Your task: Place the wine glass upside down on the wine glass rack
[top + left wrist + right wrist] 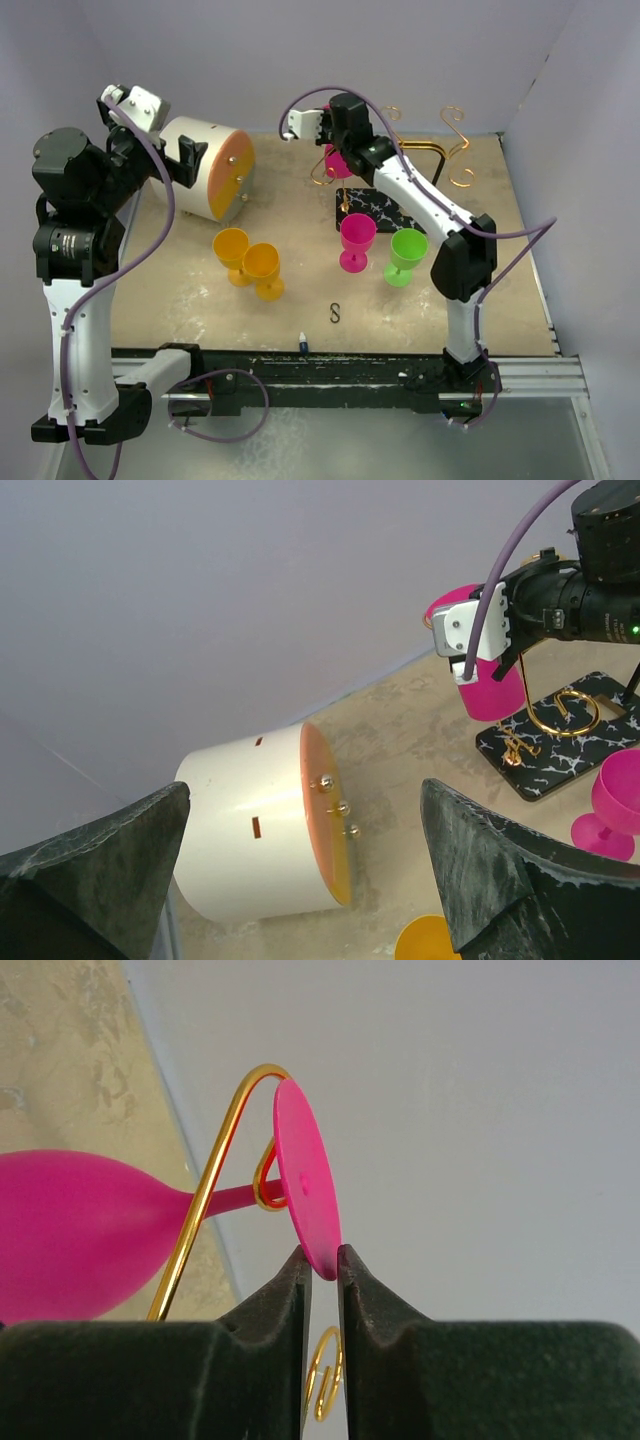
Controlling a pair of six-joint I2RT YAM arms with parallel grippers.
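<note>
1. Right gripper [322,1260]: I read the jaws as nearly closed, with only a thin slit between them. They pinch the lower edge of the round foot of the pink wine glass [305,1175].
2. Wine glass position: the stem sits inside a curled gold hook of the wine glass rack [382,208]. The foot is on one side of the wire and the bowl on the other. In the top view the glass is under the right wrist, at the rack's left hook and beside the black marbled base. I cannot tell whether the hook or the grip is carrying the weight.
3. Left gripper [305,790]: the jaws are spread wide and hold nothing. It is raised at the far left of the table [150,300] and faces a white cylinder [250,830] that lies on its side. The cylinder has an orange end face with three small studs.
4. Other items standing upright on the table:
   - two orange glasses [248,258], close together at centre-left;
   - a second pink glass [357,240] at the near edge of the rack base;
   - a green glass [406,252] just to its right.
5. A small dark S-shaped hook [335,313] lies near the front edge, well apart from the rack.
</note>
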